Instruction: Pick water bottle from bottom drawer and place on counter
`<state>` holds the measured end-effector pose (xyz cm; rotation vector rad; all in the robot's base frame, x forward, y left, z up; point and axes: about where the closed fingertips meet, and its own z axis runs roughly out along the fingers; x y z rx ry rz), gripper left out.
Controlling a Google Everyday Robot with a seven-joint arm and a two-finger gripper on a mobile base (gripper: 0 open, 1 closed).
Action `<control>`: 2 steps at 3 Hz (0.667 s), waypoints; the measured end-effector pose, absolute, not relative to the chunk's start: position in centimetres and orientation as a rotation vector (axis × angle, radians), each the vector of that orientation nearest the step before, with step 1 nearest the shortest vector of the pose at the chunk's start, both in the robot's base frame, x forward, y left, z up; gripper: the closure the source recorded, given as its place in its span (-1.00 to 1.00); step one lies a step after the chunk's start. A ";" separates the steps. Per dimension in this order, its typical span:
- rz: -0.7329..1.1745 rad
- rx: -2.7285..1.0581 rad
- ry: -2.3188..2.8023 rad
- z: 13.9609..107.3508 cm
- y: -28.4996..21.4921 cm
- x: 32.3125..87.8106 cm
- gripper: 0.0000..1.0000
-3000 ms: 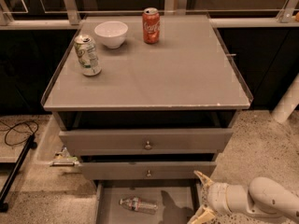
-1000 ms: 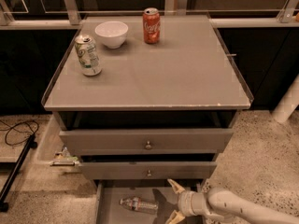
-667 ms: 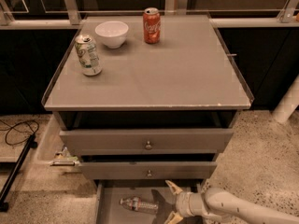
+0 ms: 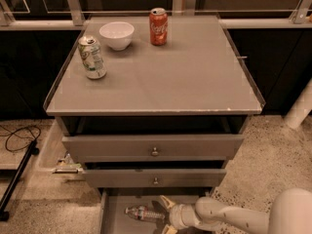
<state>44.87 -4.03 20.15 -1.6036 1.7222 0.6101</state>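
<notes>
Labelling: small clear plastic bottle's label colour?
Reddish-white, camera view; gripper beside the water bottle in bottom drawer.

My arm [image 4: 234,219] comes in from the right of the bottom drawer [image 4: 114,213], the pale forearm low and nearly level, its bulky rounded link outside the drawer's right side. The wrist ends over the drawer's floor. There the tool [image 4: 165,215] points left with its two fingers [image 4: 165,201] spread apart, empty as far as I can make out.

Cream tool [image 4: 165,215] in grey bottom drawer [image 4: 116,204], by clear water bottle [image 4: 142,213] w/ reddish-white label.
</notes>
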 end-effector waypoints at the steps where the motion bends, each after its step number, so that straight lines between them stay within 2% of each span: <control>1: 0.642 -1.602 1.714 18.6 -2.2 45.4 -1.00; 2: 0.651 -1.590 1.701 17.8 -1.0 46.3 -1.00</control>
